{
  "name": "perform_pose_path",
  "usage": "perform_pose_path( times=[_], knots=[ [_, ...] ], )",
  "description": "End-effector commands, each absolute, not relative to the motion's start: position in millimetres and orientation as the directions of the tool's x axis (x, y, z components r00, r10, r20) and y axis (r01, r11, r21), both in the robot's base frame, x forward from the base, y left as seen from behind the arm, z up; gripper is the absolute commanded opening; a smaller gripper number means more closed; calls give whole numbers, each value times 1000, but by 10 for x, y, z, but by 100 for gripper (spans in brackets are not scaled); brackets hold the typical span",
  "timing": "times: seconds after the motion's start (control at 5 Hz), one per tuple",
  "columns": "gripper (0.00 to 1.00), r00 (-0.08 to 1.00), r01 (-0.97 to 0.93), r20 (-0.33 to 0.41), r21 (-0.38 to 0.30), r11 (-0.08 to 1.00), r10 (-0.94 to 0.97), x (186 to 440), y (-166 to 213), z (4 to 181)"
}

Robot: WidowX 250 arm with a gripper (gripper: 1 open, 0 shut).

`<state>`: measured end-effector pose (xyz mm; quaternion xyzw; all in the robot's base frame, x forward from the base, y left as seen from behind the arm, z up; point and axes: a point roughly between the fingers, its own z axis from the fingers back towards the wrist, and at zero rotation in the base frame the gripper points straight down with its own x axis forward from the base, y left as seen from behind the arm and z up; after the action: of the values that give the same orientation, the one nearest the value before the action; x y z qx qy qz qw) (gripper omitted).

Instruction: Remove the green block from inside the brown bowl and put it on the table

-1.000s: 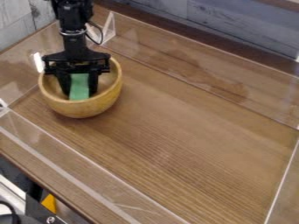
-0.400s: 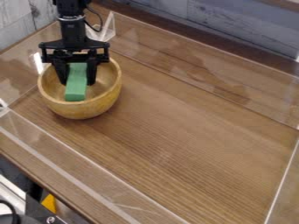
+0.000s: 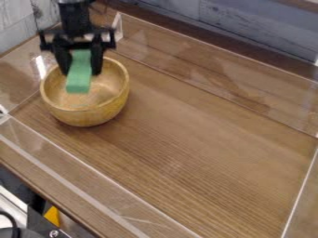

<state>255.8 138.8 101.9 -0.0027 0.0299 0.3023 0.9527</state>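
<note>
My black gripper (image 3: 80, 58) hangs straight down over the brown bowl (image 3: 87, 110) at the left of the table (image 3: 199, 139). It is shut on the green block (image 3: 80, 74), which hangs upright between the fingers. The block's lower end is level with the bowl's far rim and touches nothing. The bowl's inside shows nothing else in it.
Clear plastic edging (image 3: 74, 191) runs along the table's front and sides. A grey plank wall (image 3: 236, 23) stands behind the table. A white tag (image 3: 110, 28) sits behind the arm near the back left.
The gripper has risen with the green block, lifting it off the bowl's floor to rim height. The bowl has stayed in place.
</note>
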Motion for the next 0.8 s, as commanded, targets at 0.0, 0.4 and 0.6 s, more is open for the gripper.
perform_pose_path(
  times=[0.0, 0.4, 0.6],
  knots=[
    [0, 843, -536, 22, -27, 844, 537, 2565, 1285, 1425],
    [0, 945, -324, 43, -18, 946, 324, 2491, 800, 1419],
    [0, 973, -229, 39, 1, 973, 229, 2469, 478, 1261]
  ],
)
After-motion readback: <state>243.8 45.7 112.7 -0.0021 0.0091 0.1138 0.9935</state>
